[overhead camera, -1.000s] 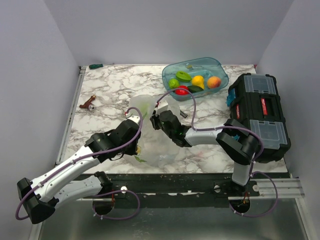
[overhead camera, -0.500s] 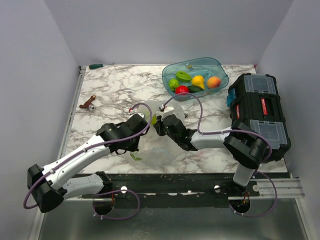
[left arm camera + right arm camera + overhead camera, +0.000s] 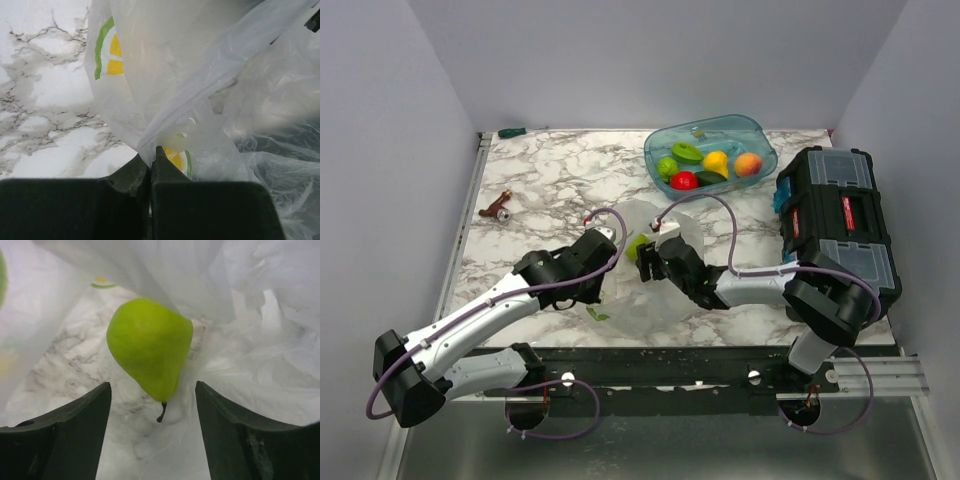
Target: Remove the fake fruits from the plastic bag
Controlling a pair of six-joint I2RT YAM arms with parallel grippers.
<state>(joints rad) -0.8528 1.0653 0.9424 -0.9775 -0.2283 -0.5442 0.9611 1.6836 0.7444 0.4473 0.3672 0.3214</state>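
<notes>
Right wrist shows my right gripper [image 3: 152, 385] spread before the green pear [image 3: 150, 345] in the plastic bag [image 3: 200, 75], near the middle of the bench [image 3: 540, 170]. My left gripper [image 3: 150, 155] pinches film. Closing may snag plastic.

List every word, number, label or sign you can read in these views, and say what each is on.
No legible text in any view.
The plastic bag bears only lemon-slice prints, no words.
The black toolbox has a teal patch at its left end; too small to tell if it carries writing.
The teal tub shows no label.
</notes>
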